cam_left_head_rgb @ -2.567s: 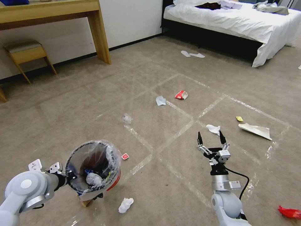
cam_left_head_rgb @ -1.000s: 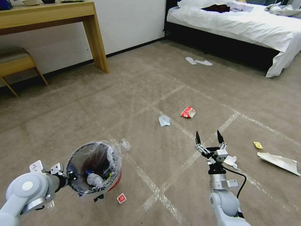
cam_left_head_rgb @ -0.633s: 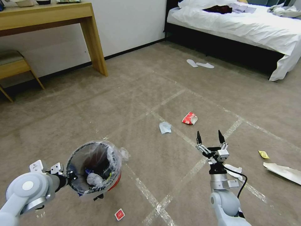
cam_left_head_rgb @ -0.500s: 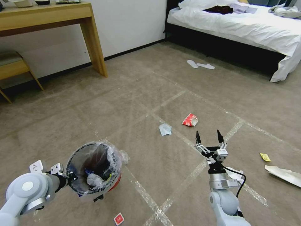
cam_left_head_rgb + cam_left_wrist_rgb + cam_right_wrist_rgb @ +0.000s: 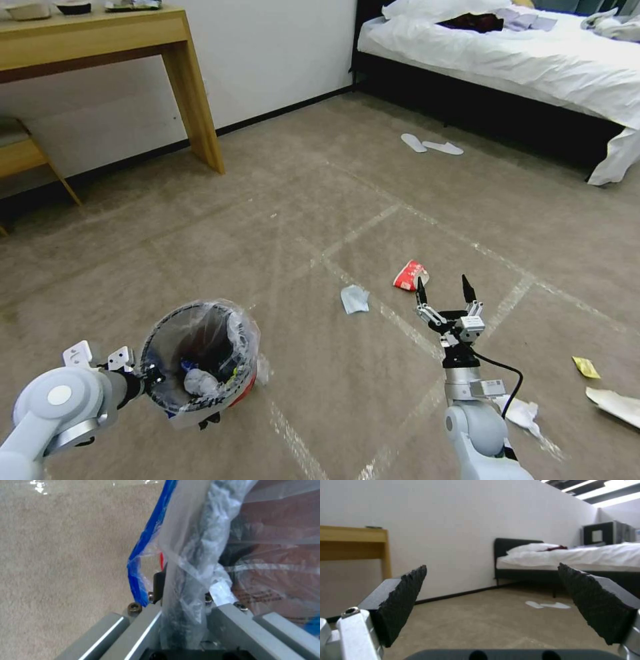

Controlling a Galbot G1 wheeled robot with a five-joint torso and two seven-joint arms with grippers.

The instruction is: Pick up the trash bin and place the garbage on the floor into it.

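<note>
The trash bin (image 5: 200,357), red below with a crinkly clear bag over its rim, hangs low at my left above the floor (image 5: 280,173). My left gripper (image 5: 142,375) is shut on its rim; the left wrist view shows the rim and bag (image 5: 186,562) pinched in the left gripper (image 5: 183,592). My right gripper (image 5: 443,288) is held up and open, with nothing between its fingers (image 5: 403,597). Garbage lies ahead: a crushed red-and-white cup (image 5: 411,275) just beyond it, a pale tissue (image 5: 354,299), a white tissue (image 5: 523,412), a yellow wrapper (image 5: 585,367) and a paper sheet (image 5: 617,403).
A wooden desk (image 5: 100,30) stands at the back left, its leg (image 5: 193,100) on the carpet, with a stool (image 5: 23,157) under it. A bed (image 5: 533,60) with white covers fills the back right. Two white slippers (image 5: 430,145) lie before it.
The whole picture has shifted: the camera has moved forward, so the litter sits lower and nearer. The small red packet and a white tissue near the bin have left the picture. Both arms keep their pose.
</note>
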